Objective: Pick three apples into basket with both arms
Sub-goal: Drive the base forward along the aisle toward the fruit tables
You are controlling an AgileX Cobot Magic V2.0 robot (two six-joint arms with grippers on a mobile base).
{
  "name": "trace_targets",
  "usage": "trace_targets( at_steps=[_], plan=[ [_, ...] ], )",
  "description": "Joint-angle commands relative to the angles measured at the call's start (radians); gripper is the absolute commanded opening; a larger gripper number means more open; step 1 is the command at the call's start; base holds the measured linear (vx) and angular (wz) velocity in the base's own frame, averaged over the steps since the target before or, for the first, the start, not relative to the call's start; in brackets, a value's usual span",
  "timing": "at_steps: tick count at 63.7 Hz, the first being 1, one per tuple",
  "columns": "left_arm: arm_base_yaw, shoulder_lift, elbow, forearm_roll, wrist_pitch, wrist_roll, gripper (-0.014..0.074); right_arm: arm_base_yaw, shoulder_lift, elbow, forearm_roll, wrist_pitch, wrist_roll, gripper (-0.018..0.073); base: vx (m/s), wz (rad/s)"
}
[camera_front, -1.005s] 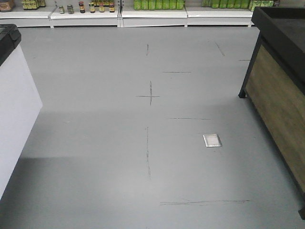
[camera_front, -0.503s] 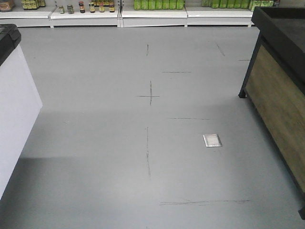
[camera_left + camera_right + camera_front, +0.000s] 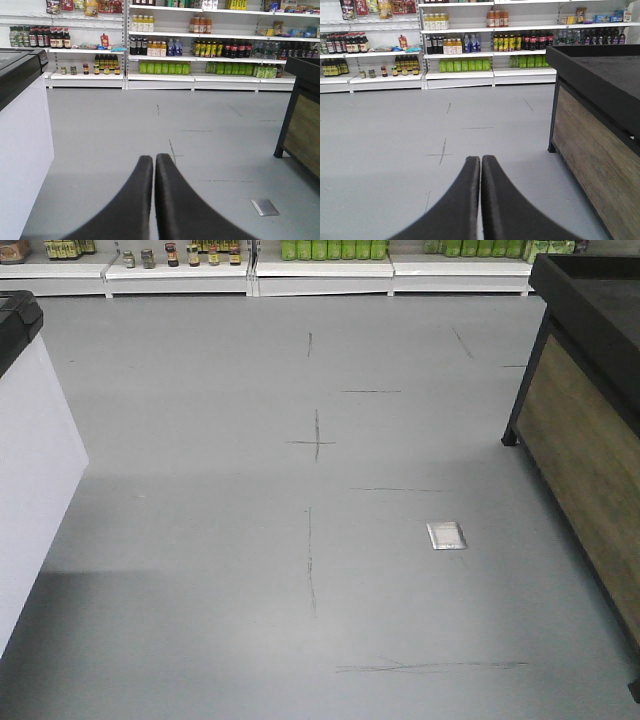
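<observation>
No apples and no basket show in any view. In the left wrist view my left gripper is shut, its two black fingers pressed together with nothing between them, pointing out over the grey floor. In the right wrist view my right gripper is likewise shut and holds nothing. Neither arm appears in the front view.
A grey shop floor with black tape marks lies ahead. A white cabinet with a black top stands at the left. A black-framed wooden stand is at the right. Shelves of bottles line the back wall. A small metal plate sits in the floor.
The floor marks have slid very slightly downward in the front view; otherwise nothing differs.
</observation>
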Motion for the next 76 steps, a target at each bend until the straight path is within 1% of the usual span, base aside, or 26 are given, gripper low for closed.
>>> trace_targets(
  at_steps=[1,46,76],
  plan=[
    [-0.003,-0.016,0.005,-0.006,-0.079,-0.002,-0.0006,-0.005,-0.014,0.012,0.0,-0.078,-0.001,-0.0008,0.04,0.01],
    [-0.003,-0.016,0.005,-0.006,-0.079,-0.002,-0.0006,-0.005,-0.014,0.012,0.0,-0.078,-0.001,-0.0008,0.1,-0.02],
    [-0.003,-0.016,0.005,-0.006,-0.079,-0.002,-0.0006,-0.005,-0.014,0.012,0.0,-0.078,-0.001,-0.0008,0.14,0.1]
  ],
)
